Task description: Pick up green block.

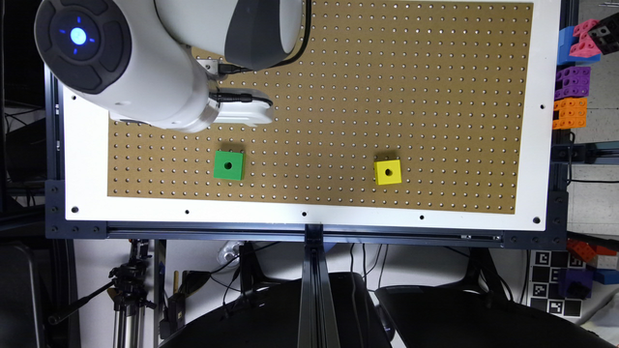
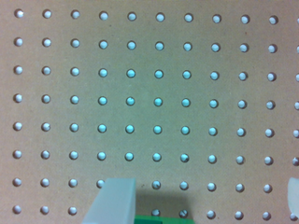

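Observation:
The green block (image 1: 228,165), a small cube with a dark round hole in its top, sits on the brown pegboard (image 1: 338,96) toward the exterior view's left. The white gripper (image 1: 240,114) hangs above the board, a little beyond the block and apart from it. In the wrist view the gripper (image 2: 203,198) is open, one pale finger (image 2: 116,200) and the edge of the other (image 2: 294,198) standing far apart with nothing between them. A thin strip of the green block (image 2: 161,219) shows at the frame's edge beside the first finger.
A yellow cube (image 1: 387,172) with a hole sits on the board toward the exterior view's right. Stacks of pink, purple and orange blocks (image 1: 573,82) stand off the board at the right. The white frame (image 1: 314,215) borders the board.

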You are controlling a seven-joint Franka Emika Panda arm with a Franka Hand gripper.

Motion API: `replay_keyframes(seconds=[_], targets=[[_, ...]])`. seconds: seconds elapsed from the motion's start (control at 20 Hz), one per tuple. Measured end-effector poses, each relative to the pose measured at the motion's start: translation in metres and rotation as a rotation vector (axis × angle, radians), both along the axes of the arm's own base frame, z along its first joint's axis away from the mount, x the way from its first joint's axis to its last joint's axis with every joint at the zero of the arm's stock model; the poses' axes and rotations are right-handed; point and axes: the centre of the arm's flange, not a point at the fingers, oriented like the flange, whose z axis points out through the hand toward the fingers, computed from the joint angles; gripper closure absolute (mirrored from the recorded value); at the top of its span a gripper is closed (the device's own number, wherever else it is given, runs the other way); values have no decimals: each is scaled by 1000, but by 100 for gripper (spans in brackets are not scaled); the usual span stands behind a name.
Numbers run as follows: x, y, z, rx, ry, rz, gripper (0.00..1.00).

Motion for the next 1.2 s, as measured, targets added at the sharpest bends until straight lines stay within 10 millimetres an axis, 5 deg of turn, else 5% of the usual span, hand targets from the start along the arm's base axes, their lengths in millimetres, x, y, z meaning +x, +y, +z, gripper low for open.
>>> replay_keyframes(seconds=[0.4, 0.85, 1.2], targets=[[9, -2, 6, -4, -18, -2, 0], [47, -12, -4, -7, -44, -3, 0], [58, -14, -4, -8, -55, -2, 0]])
